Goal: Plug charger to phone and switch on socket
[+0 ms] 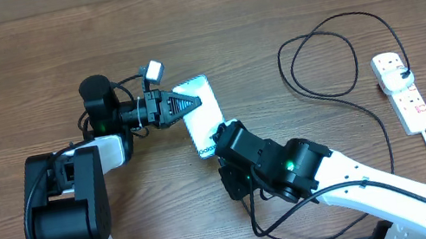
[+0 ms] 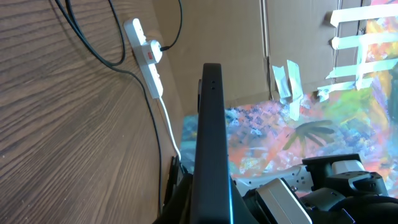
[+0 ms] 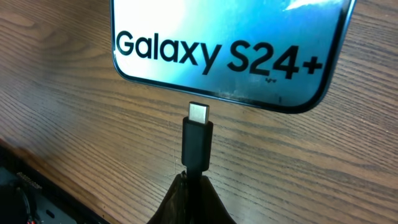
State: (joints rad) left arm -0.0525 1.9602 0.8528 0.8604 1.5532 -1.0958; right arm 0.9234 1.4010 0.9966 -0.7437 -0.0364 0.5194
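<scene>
My left gripper is clamped on the phone at its side edge, bracing it. The phone is held well above the counter. My right gripper is closed on the charger; its metal tip sits just short of the phone's bottom edge, not touching.

Procedure: centre the tip on the port, keep it in line with the phone, and advance straight without twisting.

The port itself is not visible. The switch state on the socket is too small to read.
</scene>
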